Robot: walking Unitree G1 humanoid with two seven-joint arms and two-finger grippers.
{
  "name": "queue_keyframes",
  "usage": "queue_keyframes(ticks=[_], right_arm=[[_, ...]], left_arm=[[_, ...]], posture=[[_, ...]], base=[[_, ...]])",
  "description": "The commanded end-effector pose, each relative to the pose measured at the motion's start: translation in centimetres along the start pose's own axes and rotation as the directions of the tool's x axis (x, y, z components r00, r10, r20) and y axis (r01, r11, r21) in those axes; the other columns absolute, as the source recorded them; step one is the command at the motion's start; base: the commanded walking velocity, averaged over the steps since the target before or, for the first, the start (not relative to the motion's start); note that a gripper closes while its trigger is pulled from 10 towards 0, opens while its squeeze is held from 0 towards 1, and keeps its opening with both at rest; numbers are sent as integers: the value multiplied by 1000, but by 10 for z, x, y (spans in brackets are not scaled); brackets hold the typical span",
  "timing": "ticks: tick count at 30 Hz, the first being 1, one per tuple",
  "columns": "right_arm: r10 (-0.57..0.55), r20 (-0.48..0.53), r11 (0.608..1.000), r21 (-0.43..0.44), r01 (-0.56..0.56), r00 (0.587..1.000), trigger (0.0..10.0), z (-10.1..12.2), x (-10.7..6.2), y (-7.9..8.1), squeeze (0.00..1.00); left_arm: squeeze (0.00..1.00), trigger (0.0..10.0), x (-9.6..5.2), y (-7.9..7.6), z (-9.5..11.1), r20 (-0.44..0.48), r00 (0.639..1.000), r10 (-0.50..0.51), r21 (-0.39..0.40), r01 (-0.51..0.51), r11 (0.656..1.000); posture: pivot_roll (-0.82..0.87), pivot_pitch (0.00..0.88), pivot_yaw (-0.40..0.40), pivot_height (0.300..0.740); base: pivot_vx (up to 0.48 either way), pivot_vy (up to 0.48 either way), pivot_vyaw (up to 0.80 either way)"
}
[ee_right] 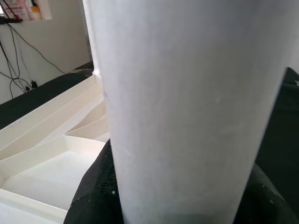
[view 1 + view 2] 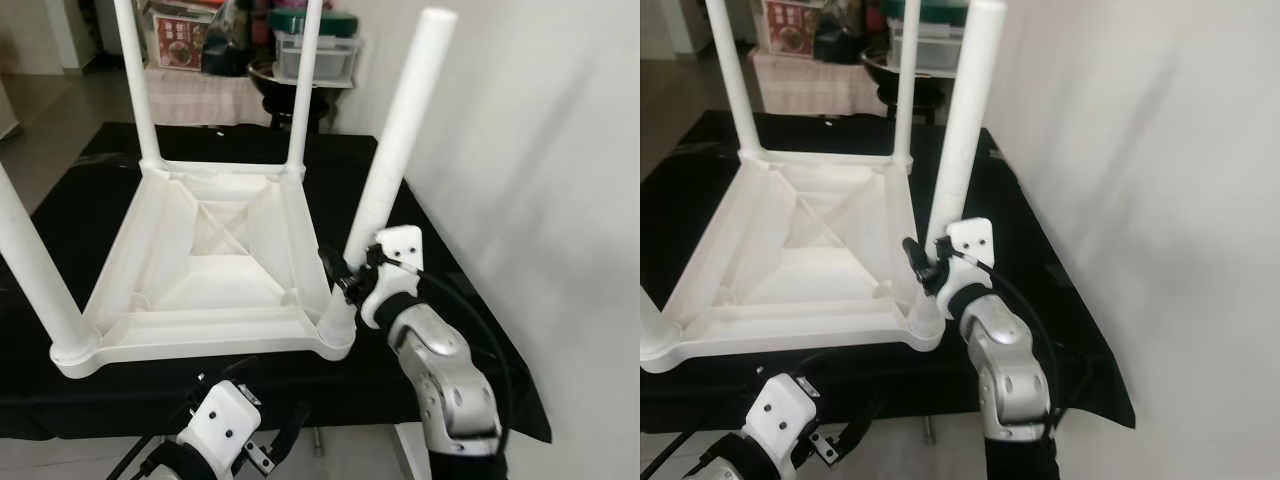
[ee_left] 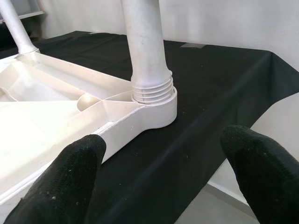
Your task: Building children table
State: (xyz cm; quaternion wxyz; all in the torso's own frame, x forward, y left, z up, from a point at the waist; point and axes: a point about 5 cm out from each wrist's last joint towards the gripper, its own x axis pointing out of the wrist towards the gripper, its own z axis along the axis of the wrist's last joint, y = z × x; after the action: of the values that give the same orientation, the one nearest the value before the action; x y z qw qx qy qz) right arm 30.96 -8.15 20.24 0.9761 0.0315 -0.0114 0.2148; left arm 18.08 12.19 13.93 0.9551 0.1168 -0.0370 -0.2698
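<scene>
Four white tubular plastic legs stand up from an upturned white plastic children's tabletop (image 2: pixel 215 290), which lies on a black cloth-covered table (image 2: pixel 90 200) beside a pale wall (image 2: pixel 540 150) on the right. Three legs stand straight in the corner sockets; the near-right leg (image 2: pixel 395 140) stands straight too, its foot at the near-right corner socket (image 2: pixel 338 335). Past the far end of the table are stacked boxes and bins (image 2: pixel 310 45), blurred. The right pincer (image 2: pixel 345 278) reaches in from the near right and is clamped around the low part of that near-right leg, just above the socket. The left pincer (image 3: pixel 163 172) hangs low at the near edge of the table, its two black fingers (image 3: pixel 60 182) spread wide apart and holding nothing, facing the threaded base of a leg seated in a corner socket (image 3: pixel 152 105).
</scene>
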Motion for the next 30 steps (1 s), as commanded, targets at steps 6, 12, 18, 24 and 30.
queue_keyframes(ticks=[6, 12, 18, 24, 30], right_arm=[[280, -35, 959, 64, -278, 959, 10000, -3, -1, 16, 1000], [542, -4, 839, -48, -542, 840, 10000, 12, 3, -3, 1000], [705, -141, 672, -178, -719, 695, 10000, 15, 4, -22, 0], [761, -170, 603, -170, -780, 626, 10000, 18, 9, -32, 0], [797, -165, 564, -141, -814, 581, 0, 19, 14, -40, 0]], left_arm=[[0, 10000, 0, 1, -2, -6, 1000, 7, 0, -7, 1000], [0, 10000, 1, 0, -2, -3, 1000, -1, -2, 1, 1000], [0, 10000, 1, -2, 0, 1, 1000, 5, -3, -5, 1000], [0, 10000, 0, -3, 1, 2, 1000, 6, -5, -6, 1000], [0, 10000, -4, -6, 4, 2, 1000, 14, -10, -14, 1000]], posture=[[57, 121, -96, 740], [65, 124, -103, 740], [72, 133, -110, 740], [77, 142, -117, 740], [76, 167, -123, 740]], base=[[0, 0, 0], [0, 0, 0], [0, 0, 0], [0, 0, 0], [0, 0, 0]])
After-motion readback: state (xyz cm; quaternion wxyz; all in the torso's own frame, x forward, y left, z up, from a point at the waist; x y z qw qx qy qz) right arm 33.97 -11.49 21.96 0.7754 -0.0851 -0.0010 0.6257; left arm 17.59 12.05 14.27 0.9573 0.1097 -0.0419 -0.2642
